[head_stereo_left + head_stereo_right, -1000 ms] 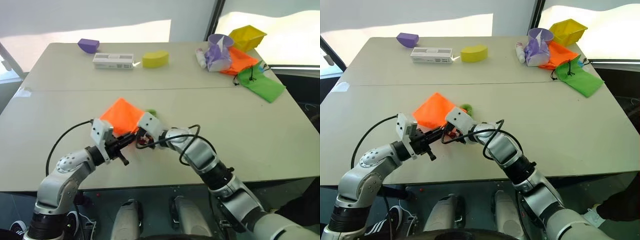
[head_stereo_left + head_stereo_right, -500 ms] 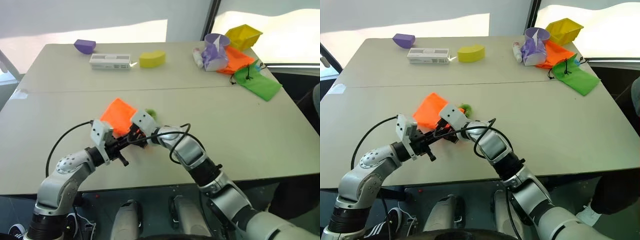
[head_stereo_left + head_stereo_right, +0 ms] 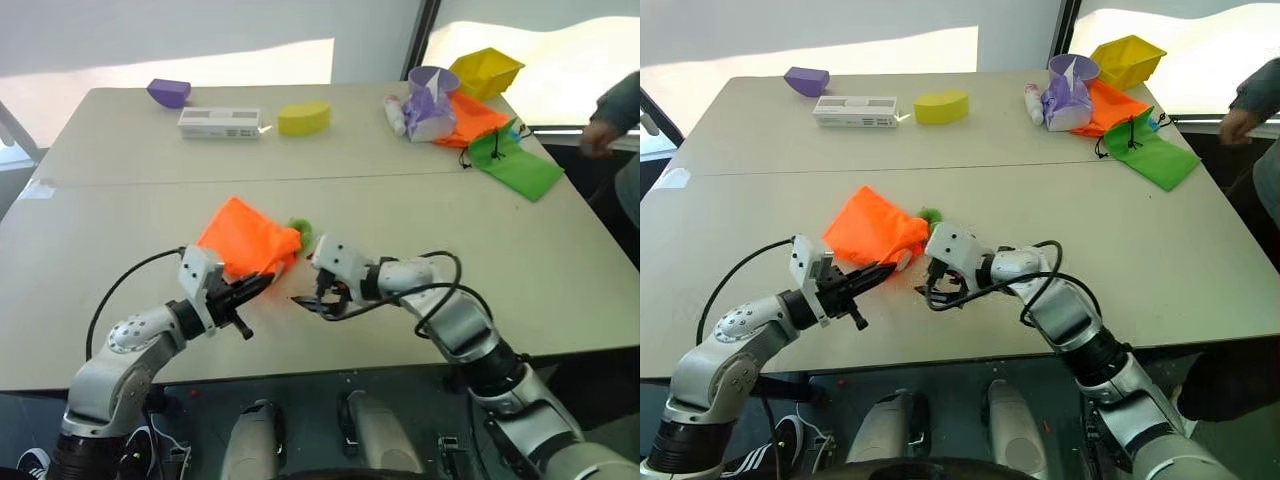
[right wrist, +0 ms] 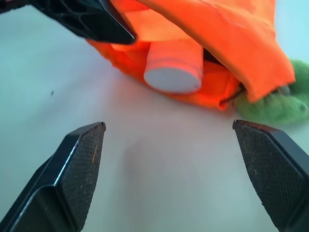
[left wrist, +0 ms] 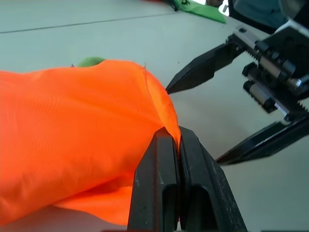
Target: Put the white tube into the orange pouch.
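No words can be read anywhere. The left gripper (image 5: 172, 159) pinches the orange pouch's (image 3: 245, 238) edge tight. The white tube (image 4: 174, 71) sits inside the pouch's mouth, cap poking out, just beyond the empty, wide-open right gripper (image 4: 176, 164).

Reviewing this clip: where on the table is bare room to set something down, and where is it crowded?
Bare room: the wide middle right of the table, between the right claw and the green pouch, and the left side, below the white box. Crowded: the far right corner around the yellow bin, and the front centre, where the left claw grips the orange pouch.
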You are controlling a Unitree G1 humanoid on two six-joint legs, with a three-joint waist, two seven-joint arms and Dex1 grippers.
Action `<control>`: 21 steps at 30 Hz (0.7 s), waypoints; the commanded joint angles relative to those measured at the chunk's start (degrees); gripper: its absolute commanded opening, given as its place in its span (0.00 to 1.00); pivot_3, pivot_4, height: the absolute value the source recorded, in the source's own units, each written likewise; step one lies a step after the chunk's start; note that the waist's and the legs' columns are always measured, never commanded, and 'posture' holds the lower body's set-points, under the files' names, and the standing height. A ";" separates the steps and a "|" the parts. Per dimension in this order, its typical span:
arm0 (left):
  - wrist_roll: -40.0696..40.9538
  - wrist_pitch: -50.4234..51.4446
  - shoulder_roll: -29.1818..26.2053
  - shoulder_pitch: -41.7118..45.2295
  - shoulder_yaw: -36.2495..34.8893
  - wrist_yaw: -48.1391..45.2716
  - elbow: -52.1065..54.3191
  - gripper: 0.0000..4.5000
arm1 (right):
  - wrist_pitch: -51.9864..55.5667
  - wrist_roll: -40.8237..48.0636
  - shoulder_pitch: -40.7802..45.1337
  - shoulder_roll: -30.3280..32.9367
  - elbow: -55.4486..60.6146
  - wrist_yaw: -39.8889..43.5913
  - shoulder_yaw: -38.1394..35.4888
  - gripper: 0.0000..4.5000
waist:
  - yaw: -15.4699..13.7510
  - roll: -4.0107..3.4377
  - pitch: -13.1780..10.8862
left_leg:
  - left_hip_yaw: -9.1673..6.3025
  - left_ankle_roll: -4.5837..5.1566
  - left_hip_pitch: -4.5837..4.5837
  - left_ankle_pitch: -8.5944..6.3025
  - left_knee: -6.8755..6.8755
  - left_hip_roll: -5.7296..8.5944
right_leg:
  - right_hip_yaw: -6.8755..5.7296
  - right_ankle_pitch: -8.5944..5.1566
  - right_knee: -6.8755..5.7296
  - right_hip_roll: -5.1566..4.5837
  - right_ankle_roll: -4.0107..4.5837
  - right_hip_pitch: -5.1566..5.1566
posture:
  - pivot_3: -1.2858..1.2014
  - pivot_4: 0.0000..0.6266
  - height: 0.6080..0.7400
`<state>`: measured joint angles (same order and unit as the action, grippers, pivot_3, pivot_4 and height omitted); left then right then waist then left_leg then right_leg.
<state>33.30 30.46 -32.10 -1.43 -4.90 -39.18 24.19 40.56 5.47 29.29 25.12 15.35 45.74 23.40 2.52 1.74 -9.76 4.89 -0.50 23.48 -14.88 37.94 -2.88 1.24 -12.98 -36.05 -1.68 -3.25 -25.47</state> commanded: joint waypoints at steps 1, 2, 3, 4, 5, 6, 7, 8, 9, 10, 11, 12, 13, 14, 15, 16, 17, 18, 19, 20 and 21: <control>2.29 -0.66 -5.50 -2.80 -5.51 -6.00 2.02 0.00 | -6.13 -0.35 3.12 1.90 -7.39 -0.86 -5.99 0.98 | 0.18 0.03 -0.01 | 0.00 0.00 0.00 0.00 0.00 -0.01 | 0.01 0.00 0.01 0.00 0.00 -0.01 | 0.52 0.24 1.00; 2.29 -1.02 -7.06 -3.42 -6.74 -7.34 1.18 0.00 | -7.22 -0.54 4.51 1.62 -10.20 -1.83 -7.04 0.98 | 0.23 -0.01 -0.04 | 0.01 -0.01 -0.01 0.00 0.00 -0.01 | 0.01 0.00 0.01 0.01 0.01 -0.04 | 0.52 0.24 1.00; 2.12 -1.60 -8.44 -3.79 -8.01 -8.43 0.32 0.00 | -9.97 -1.08 6.24 0.73 -13.43 -3.46 -8.11 0.98 | 0.19 -0.05 -0.06 | 0.02 -0.01 0.00 0.00 0.00 -0.01 | 0.04 0.02 0.00 0.00 0.04 -0.08 | 0.52 0.24 1.00; 2.23 -1.91 -9.33 -3.90 -9.12 -9.22 -0.49 0.00 | -11.96 -1.41 7.73 -0.33 -16.20 -4.96 -8.97 0.98 | 0.19 -0.05 -0.07 | 0.02 -0.01 0.00 -0.01 0.00 0.00 | 0.04 0.03 0.00 -0.01 0.07 -0.11 | 0.52 0.24 1.00; 2.14 -2.17 -9.97 -3.71 -10.08 -9.62 -1.32 0.00 | -13.12 -1.35 9.05 -1.77 -18.92 -6.32 -9.83 0.98 | 0.16 -0.07 -0.08 | 0.01 -0.01 0.00 -0.01 -0.01 -0.01 | 0.04 0.05 -0.01 -0.01 0.10 -0.15 | 0.52 0.24 1.00; 1.90 -2.48 -10.41 -3.46 -10.74 -9.94 -1.94 0.00 | -15.05 -1.91 10.12 -2.94 -21.37 -7.70 -10.18 0.98 | 0.21 -0.07 -0.08 | 0.01 -0.02 0.03 -0.01 -0.03 -0.01 | 0.04 0.06 0.00 0.00 0.13 -0.18 | 0.52 0.24 1.00; 1.92 -2.59 -10.64 -3.32 -11.22 -10.24 -2.42 0.00 | -17.31 -2.75 10.97 -3.90 -23.47 -8.89 -10.18 0.98 | 0.24 -0.07 -0.08 | 0.00 -0.01 0.03 -0.01 -0.05 -0.02 | 0.04 0.07 -0.01 0.01 0.13 -0.18 | 0.52 0.24 1.00; 1.90 -2.71 -10.69 -3.34 -11.61 -10.38 -2.69 0.00 | -17.79 -2.74 11.61 -5.38 -25.42 -9.69 -10.41 0.98 | 0.18 -0.07 -0.08 | 0.01 -0.01 0.04 -0.01 -0.07 -0.03 | 0.05 0.06 0.00 0.02 0.13 -0.19 | 0.52 0.24 1.00; 1.74 -2.89 -10.65 -3.47 -11.84 -10.53 -2.88 0.00 | -17.45 -2.57 11.96 -6.56 -26.58 -9.95 -10.36 0.98 | 0.14 -0.06 -0.07 | 0.01 -0.01 0.05 -0.01 -0.13 -0.03 | 0.05 0.06 0.01 0.02 0.12 -0.20 | 0.52 0.24 1.00; 1.45 -3.11 -10.56 -3.61 -11.96 -10.55 -3.06 0.00 | -17.53 -2.37 12.00 -7.45 -27.02 -9.80 -10.19 0.98 | 0.11 -0.06 -0.07 | 0.02 -0.01 0.06 0.00 -0.19 -0.03 | 0.05 0.05 0.05 0.02 0.11 -0.20 | 0.52 0.24 1.00; 1.11 -3.34 -10.46 -3.66 -11.95 -10.45 -3.21 0.00 | -17.85 -2.02 11.94 -8.27 -27.12 -9.42 -10.06 0.98 | 0.07 -0.06 -0.07 | 0.04 0.00 0.06 0.00 -0.27 -0.02 | 0.05 0.05 0.06 0.00 0.11 -0.21 | 0.52 0.24 1.00; 0.85 -3.68 -10.26 -4.08 -11.95 -10.39 -3.19 0.00 | -15.80 -0.57 11.68 -9.90 -26.56 -8.88 -10.14 0.98 | 0.02 -0.06 -0.07 | 0.08 0.00 0.07 0.00 -0.34 -0.01 | 0.06 0.04 0.06 -0.02 0.11 -0.24 | 0.52 0.24 1.00; 0.66 -3.99 -10.04 -4.58 -11.96 -10.32 -3.12 0.00 | -14.87 0.01 11.61 -11.50 -26.44 -9.17 -10.11 0.98 | 0.02 -0.06 -0.07 | 0.11 0.00 0.13 0.00 -0.45 0.02 | 0.06 0.04 0.06 -0.04 0.10 -0.32 | 0.52 0.24 1.00; 0.44 -4.28 -9.89 -5.13 -11.88 -10.28 -3.03 0.00 | -14.26 0.03 11.58 -12.93 -26.61 -10.10 -10.10 0.98 | 0.05 -0.06 -0.07 | 0.15 0.00 0.15 0.01 -0.51 0.02 | 0.08 0.05 0.07 -0.05 0.09 -0.38 | 0.52 0.24 1.00; 0.02 -4.70 -9.83 -5.54 -11.75 -10.18 -2.98 0.00 | -12.86 0.28 11.42 -14.17 -26.72 -10.83 -10.33 0.98 | 0.07 -0.06 -0.07 | 0.17 0.00 0.15 0.01 -0.58 0.02 | 0.08 0.04 0.06 -0.05 0.06 -0.42 | 0.52 0.24 1.00; -0.22 -4.94 -9.73 -5.59 -11.65 -9.99 -2.98 0.00 | -11.68 0.32 11.24 -14.93 -26.90 -11.12 -10.32 0.98 | 0.05 -0.05 -0.06 | 0.17 0.00 0.16 0.01 -0.61 0.01 | 0.08 0.04 0.05 -0.04 0.06 -0.46 | 0.52 0.24 1.00; 0.00 -4.84 -9.38 -5.49 -11.72 -9.62 -2.95 0.00 | -12.36 -1.22 11.00 -15.07 -27.30 -11.81 -9.23 0.98 | 0.04 -0.05 -0.07 | 0.17 0.00 0.18 0.01 -0.66 0.00 | 0.08 0.05 0.03 -0.02 0.05 -0.51 | 0.52 0.24 1.00; 0.07 -4.78 -9.05 -5.29 -11.61 -9.28 -2.89 0.00 | -13.17 -2.86 10.92 -15.21 -27.97 -12.83 -8.28 0.98 | -0.05 -0.05 -0.07 | 0.16 0.00 0.18 0.01 -0.68 0.00 | 0.07 0.05 0.00 -0.01 0.05 -0.55 | 0.52 0.24 1.00; 0.05 -4.88 -8.53 -5.13 -11.17 -8.92 -2.58 0.00 | -11.99 -3.08 11.08 -16.17 -29.03 -14.59 -8.78 0.98 | -0.09 -0.05 -0.06 | 0.15 -0.01 0.18 0.01 -0.69 0.00 | 0.05 0.04 -0.04 -0.01 0.05 -0.56 | 0.52 0.24 1.00; 0.04 -4.82 -8.14 -5.02 -10.73 -8.58 -2.17 0.00 | -11.37 -3.35 11.15 -16.69 -29.72 -15.67 -8.96 0.98 | -0.05 -0.05 -0.06 | 0.14 -0.02 0.18 0.02 -0.68 0.00 | 0.04 0.04 -0.05 -0.01 0.06 -0.56 | 0.52 0.24 1.00; -0.09 -4.80 -7.85 -4.89 -10.34 -8.31 -1.86 0.00 | -9.81 -2.60 10.88 -17.01 -29.70 -14.99 -8.94 0.98 | 0.02 -0.05 -0.06 | 0.14 -0.05 0.17 0.04 -0.67 0.00 | 0.05 0.04 -0.06 -0.01 0.07 -0.56 | 0.52 0.24 1.00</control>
<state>33.35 26.66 -40.09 -6.58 -14.90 -48.00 20.41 29.58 2.56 40.22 8.71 -14.69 31.35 15.22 2.54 1.70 -9.83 5.04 -0.58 23.65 -14.82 37.28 -2.87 1.30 -12.94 -36.11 -1.70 -3.17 -26.03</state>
